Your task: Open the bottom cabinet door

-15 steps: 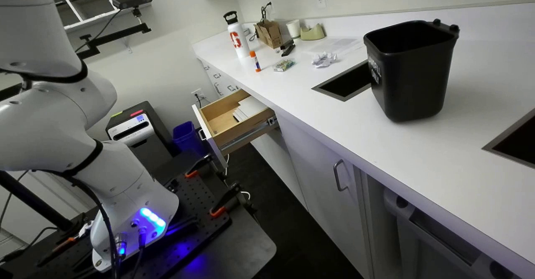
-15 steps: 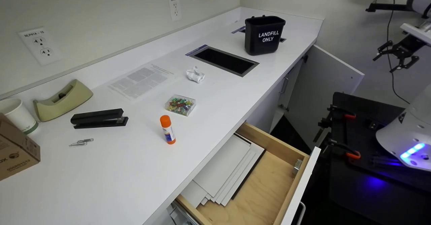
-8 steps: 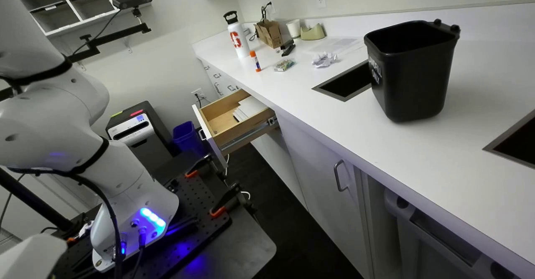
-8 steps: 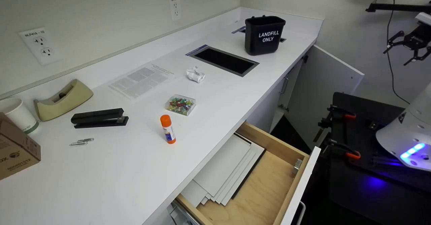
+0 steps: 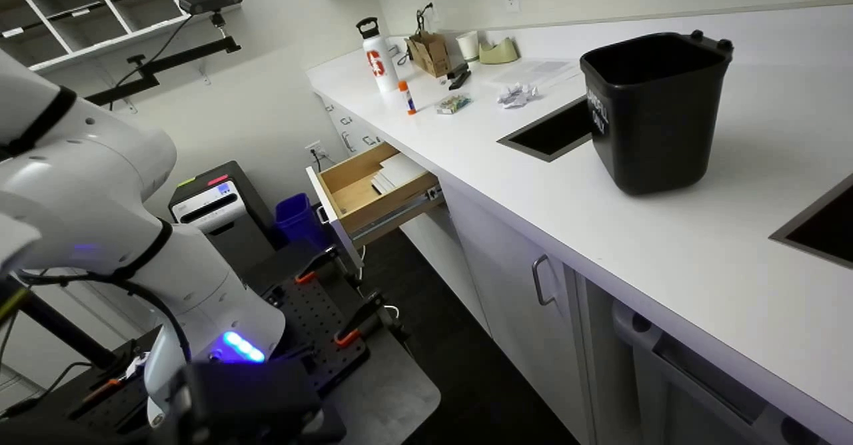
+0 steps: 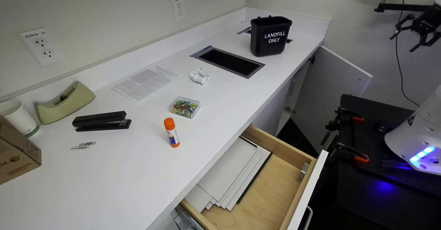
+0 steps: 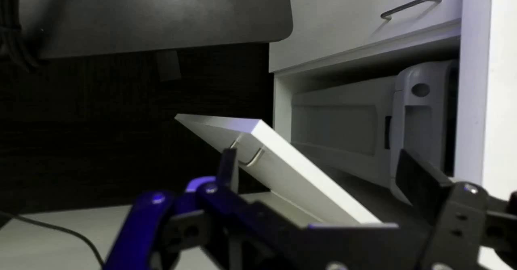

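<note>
A white lower cabinet door [image 6: 332, 85] stands swung open at the far end of the counter in an exterior view. It also shows in the wrist view [image 7: 311, 173], with a metal handle [image 7: 255, 157] on its outer face. The neighbouring white cabinet door [image 5: 513, 298] is closed, with a bar handle [image 5: 541, 282]; this handle also shows in the wrist view [image 7: 412, 6]. My gripper [image 6: 401, 44] is in the air, apart from the open door. In the wrist view its fingers [image 7: 228, 167] are wide apart with nothing held between them.
A grey bin [image 7: 339, 128] stands inside the open cabinet. A wooden drawer [image 5: 353, 185] is pulled out. A black landfill bin [image 6: 270, 35] stands on the counter. Clamps [image 5: 360, 318] stick out from the robot's table edge. Dark floor lies between table and cabinets.
My gripper has moved to the right and then up in an exterior view. The arm has folded lower, and a blurred black part now shows close to a camera. Doors and drawer have not moved.
</note>
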Motion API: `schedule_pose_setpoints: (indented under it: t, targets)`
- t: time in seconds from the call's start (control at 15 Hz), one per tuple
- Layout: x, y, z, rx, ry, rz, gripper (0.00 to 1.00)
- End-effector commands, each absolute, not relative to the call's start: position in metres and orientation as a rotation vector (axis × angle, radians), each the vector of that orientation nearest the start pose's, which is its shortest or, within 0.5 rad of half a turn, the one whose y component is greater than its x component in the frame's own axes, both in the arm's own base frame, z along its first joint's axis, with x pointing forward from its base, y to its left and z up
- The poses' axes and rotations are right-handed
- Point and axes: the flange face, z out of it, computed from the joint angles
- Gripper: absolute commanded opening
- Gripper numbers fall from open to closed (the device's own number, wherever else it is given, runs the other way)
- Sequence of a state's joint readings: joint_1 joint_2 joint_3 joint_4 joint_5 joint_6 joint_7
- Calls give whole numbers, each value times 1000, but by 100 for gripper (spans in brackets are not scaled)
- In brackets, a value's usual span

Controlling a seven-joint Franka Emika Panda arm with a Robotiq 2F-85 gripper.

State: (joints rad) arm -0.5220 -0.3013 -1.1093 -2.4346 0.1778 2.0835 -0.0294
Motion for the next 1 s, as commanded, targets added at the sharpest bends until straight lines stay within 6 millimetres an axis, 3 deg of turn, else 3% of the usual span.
schedule_pose_setpoints:
  t: [0.0, 0.07, 0.2, 0.47, 0.6, 0.93]
  targets:
    - [18, -401, 388, -1894, 1842, -230, 100]
    - [9, -429, 367, -1879, 1896, -211, 100]
    - [22, -415, 384, -1903, 1850, -223, 100]
    - [20, -406, 386, -1905, 1830, -247, 100]
    - [39, -399, 402, -1991, 1738, -292, 100]
    - [113, -365, 460, -2312, 1484, -351, 100]
